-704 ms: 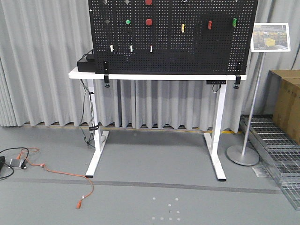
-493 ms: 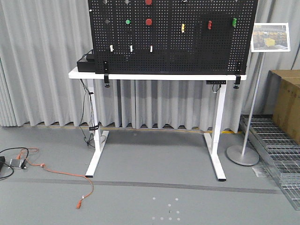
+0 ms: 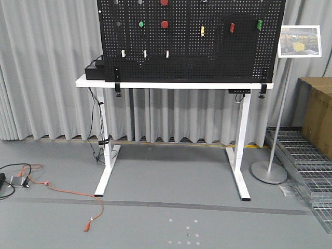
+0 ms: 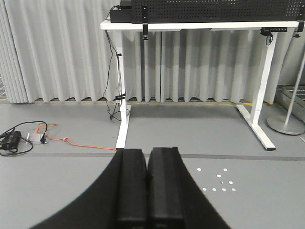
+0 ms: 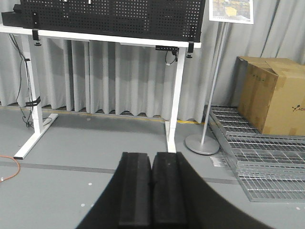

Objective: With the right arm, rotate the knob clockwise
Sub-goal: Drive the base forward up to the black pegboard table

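The black pegboard [image 3: 207,57] stands on a white table [image 3: 171,83], several metres ahead. A small grey round knob [image 3: 119,23] sits on its left part, dim at this distance. Two similar grey discs are cut by the frame's top edge. Neither arm shows in the front view. My right gripper [image 5: 151,155] is shut and empty, low over the grey floor and pointing at the table's right leg [image 5: 174,109]. The left gripper [image 4: 147,151] is likewise shut with nothing in it, facing the table's left leg [image 4: 123,119].
Red round buttons [image 3: 164,24], a green button [image 3: 141,24], and yellow, red and green switches are on the board. An orange cable [image 3: 62,192] lies on the floor at left. A sign stand [image 3: 268,171], cardboard box [image 3: 317,116] and metal grates [image 3: 311,171] are at right.
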Controlling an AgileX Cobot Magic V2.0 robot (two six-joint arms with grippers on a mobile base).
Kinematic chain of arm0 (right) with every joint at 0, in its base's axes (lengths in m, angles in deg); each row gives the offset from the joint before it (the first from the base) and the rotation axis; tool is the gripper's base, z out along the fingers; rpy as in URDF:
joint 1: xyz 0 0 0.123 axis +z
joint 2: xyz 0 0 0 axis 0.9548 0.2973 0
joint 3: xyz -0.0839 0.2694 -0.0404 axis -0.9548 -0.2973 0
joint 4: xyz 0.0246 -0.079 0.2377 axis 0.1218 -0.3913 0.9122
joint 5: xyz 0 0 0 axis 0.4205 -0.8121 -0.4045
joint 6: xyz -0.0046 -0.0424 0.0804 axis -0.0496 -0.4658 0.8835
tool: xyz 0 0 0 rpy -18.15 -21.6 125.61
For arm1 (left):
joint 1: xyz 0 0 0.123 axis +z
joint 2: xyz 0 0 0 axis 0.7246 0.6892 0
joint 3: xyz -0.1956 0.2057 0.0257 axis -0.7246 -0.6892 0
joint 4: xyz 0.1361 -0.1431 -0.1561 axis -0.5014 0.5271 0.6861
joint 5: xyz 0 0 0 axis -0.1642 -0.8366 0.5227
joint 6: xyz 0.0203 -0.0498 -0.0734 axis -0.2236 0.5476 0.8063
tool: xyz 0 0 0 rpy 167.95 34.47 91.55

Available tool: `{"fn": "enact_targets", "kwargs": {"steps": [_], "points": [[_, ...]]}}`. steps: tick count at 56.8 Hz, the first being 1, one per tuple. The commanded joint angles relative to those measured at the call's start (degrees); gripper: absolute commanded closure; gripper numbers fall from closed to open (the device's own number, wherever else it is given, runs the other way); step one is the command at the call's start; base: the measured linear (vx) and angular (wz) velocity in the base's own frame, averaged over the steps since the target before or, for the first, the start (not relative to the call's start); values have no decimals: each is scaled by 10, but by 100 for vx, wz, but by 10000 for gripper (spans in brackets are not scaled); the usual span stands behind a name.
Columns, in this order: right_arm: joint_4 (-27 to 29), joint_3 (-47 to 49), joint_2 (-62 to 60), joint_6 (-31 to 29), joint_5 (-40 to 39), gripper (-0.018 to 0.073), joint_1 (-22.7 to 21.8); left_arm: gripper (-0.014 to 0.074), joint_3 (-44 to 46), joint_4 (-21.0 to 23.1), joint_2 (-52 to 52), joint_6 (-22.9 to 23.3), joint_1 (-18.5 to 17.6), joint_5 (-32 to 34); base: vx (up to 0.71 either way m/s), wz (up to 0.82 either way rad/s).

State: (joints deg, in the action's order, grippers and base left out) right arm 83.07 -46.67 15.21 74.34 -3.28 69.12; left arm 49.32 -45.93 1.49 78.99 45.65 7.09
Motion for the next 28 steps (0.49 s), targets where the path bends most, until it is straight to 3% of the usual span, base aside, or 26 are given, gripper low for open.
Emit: {"fn": "enact_targets", "kwargs": {"steps": [1, 28], "points": [[-3, -6, -4, -6, -51, 568, 1, 603, -15, 4, -5, 0, -2, 46, 4, 1], [-3, -6, -4, -6, -51, 568, 1, 603, -15, 4, -5, 0, -2, 46, 12, -1]]}}
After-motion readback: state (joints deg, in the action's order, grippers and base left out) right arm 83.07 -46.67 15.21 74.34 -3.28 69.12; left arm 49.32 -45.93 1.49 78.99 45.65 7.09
